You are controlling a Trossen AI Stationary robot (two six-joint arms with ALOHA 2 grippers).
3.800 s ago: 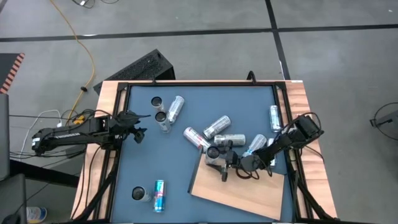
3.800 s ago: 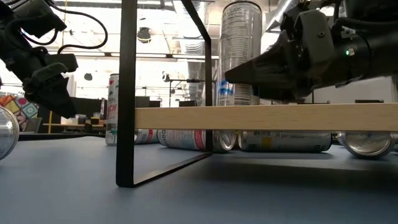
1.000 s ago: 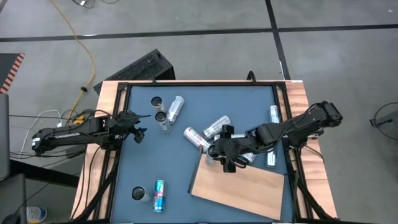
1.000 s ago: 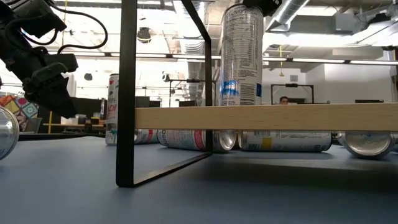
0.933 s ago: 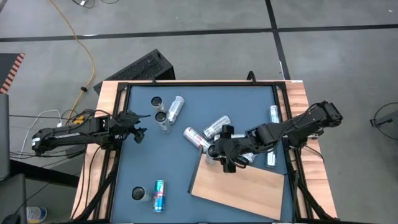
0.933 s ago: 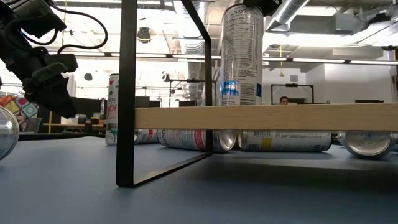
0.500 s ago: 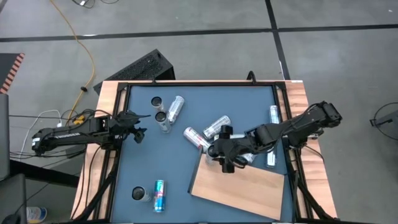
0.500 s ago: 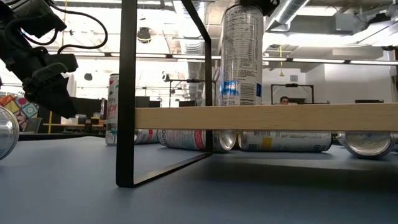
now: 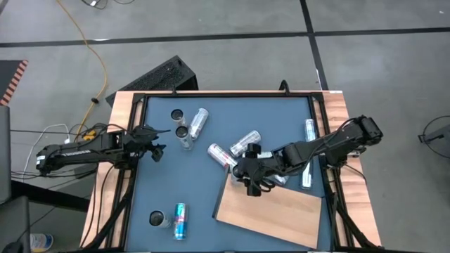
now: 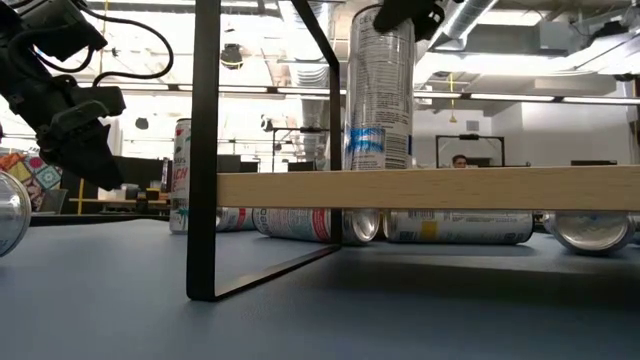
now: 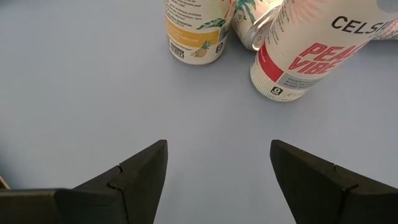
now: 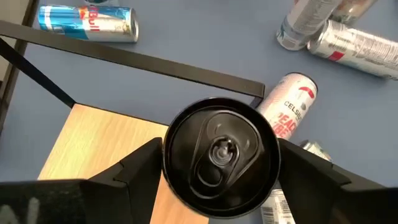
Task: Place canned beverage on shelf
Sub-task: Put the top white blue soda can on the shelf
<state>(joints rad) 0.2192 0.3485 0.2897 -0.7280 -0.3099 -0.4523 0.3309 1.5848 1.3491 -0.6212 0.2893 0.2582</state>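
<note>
A tall silver can with a black top stands upright on the light wooden shelf, near its far left corner. My right gripper reaches in from the table's right and is shut on the can's top end. The shelf board rests on a black metal frame. My left gripper waits open at the table's left edge with nothing between its fingers. My right gripper has the can's upper wall just under the rim between its two fingers, one on each side. The fingers slant down from above and from the table's right. The can stays upright below them, its base at the board's top.
Several cans lie on the blue tabletop beyond the shelf. Others are at the far left and near left. A black rail rims the table.
My right gripper has edged toward the table's left. The can between its fingers has shifted the same way along the board and stays upright.
</note>
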